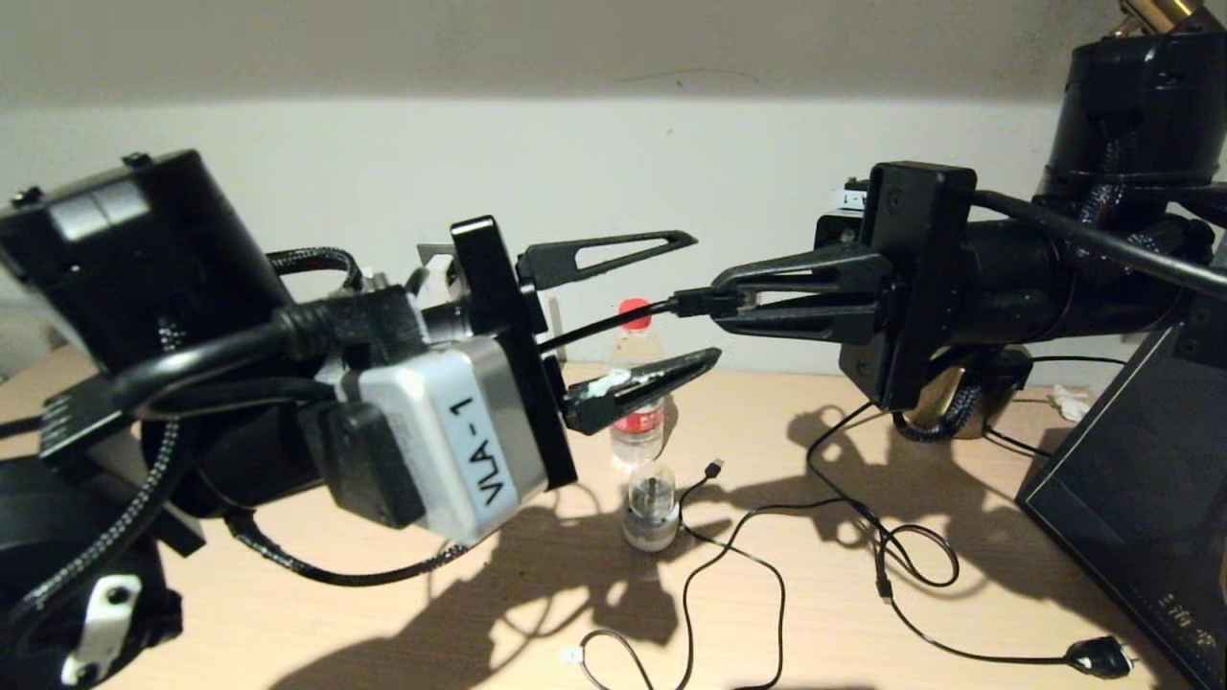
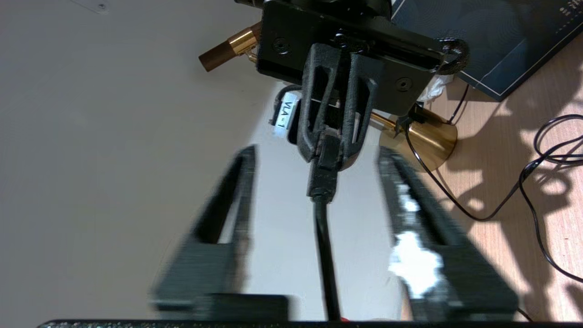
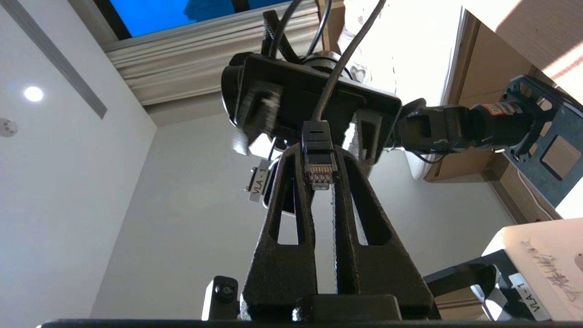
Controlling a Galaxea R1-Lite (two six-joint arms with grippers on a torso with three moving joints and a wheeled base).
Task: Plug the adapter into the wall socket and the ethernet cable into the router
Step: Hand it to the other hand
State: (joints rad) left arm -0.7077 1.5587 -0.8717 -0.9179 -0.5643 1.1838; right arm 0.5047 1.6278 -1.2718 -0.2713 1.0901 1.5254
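You have the right claw (image 1: 721, 305) clamped on the plug end of the ethernet cable (image 1: 613, 326), held level above the table (image 1: 959, 613), its cord running between the parted fingers of the left claw (image 1: 705, 299), which touch nothing.

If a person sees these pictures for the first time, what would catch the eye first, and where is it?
Most striking are the two black hands facing each other in mid-air above the wooden desk. The right hand is shut on the ethernet cable at its plug, while the left hand stands open around the cable. Below them stand a red-capped water bottle and loose black cords.
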